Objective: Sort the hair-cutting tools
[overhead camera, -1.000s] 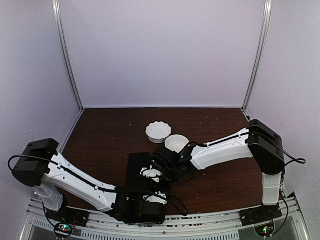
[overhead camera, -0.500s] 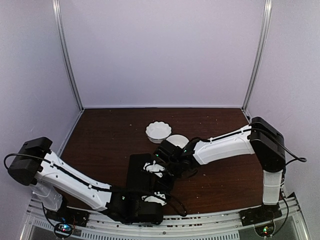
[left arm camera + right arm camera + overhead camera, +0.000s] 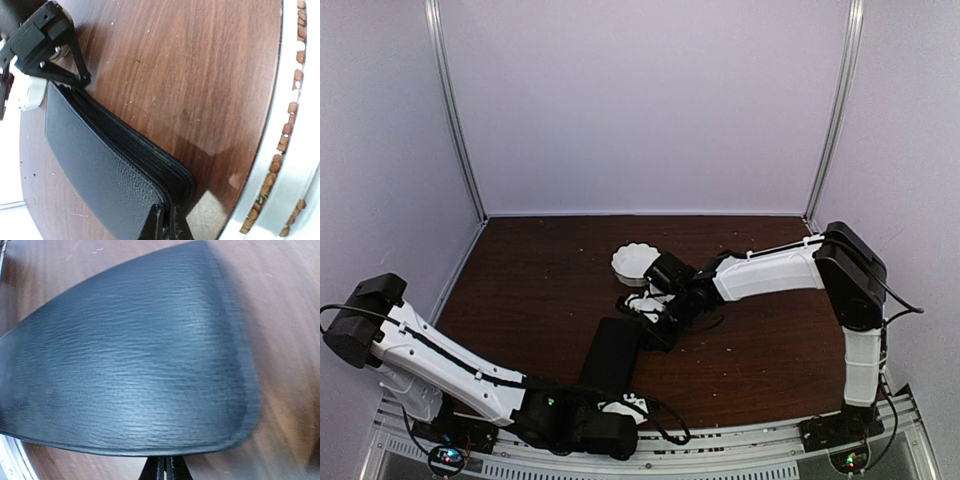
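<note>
**Zip case (image 3: 613, 352) pinched at its near corner, tools out of sight**

The left gripper (image 3: 165, 226) had its fingers pressed together on the near corner of the zip case, right at the zip line, with only a slight gap between them. The right gripper (image 3: 165, 469) was closed as well, its tips at the far edge of the case. That blurred view did not show whether they had nipped anything.

No scissors or clips showed in any view, so the hair-cutting tools were most likely inside the case. It lay folded shut on the table (image 3: 760, 345) near the front edge, with the scalloped white bowl (image 3: 635, 262) beyond it.

The step in hand looked like opening the case. To do that well, one gripper would need to anchor the case while the other drew the zip along its track. The pull should be low and steady, following the corner's curve. Pulling upward risked dragging the whole case along or spilling its contents toward the table's edge.
</note>
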Available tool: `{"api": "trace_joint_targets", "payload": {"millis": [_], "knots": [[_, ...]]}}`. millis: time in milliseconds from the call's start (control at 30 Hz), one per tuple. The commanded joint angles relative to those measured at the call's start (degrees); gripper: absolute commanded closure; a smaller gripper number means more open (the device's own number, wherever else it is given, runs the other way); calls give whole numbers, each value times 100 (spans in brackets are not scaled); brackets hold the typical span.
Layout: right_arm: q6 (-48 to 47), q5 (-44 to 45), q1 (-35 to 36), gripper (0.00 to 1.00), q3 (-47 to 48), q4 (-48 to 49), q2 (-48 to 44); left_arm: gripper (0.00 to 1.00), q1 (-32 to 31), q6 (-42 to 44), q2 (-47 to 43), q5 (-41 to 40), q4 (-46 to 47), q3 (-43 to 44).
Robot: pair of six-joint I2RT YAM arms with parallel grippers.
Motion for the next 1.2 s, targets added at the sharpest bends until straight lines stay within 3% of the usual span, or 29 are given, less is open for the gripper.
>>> {"api": "trace_joint_targets", "payload": {"millis": [0, 400, 433, 567, 800, 967, 1167], "knots": [[-97, 451, -265, 100, 145, -64, -42, 100, -126, -527, -122, 588, -241, -64], [-536, 502, -708, 100, -384, -326, -443, 100, -131, -1579, 0, 109, -795, 3], [-565, 468, -713, 100, -480, -354, -492, 98, -131, -1736, -11, 12, -928, 24], [-582, 313, -709, 100, -787, -543, -727, 69, -130, -1932, -240, -86, -1126, 138], [-809, 50, -645, 100, -1447, -557, -1284, 53, -28, -925, -224, -531, -1074, 1131], [-1011, -374, -210, 100, -1679, -627, -1441, 52, 349, -317, 18, -385, -332, 1181], [-977, -673, 244, 100, -1240, -855, -1303, 54, 744, 432, 230, 28, 198, 943]]}}
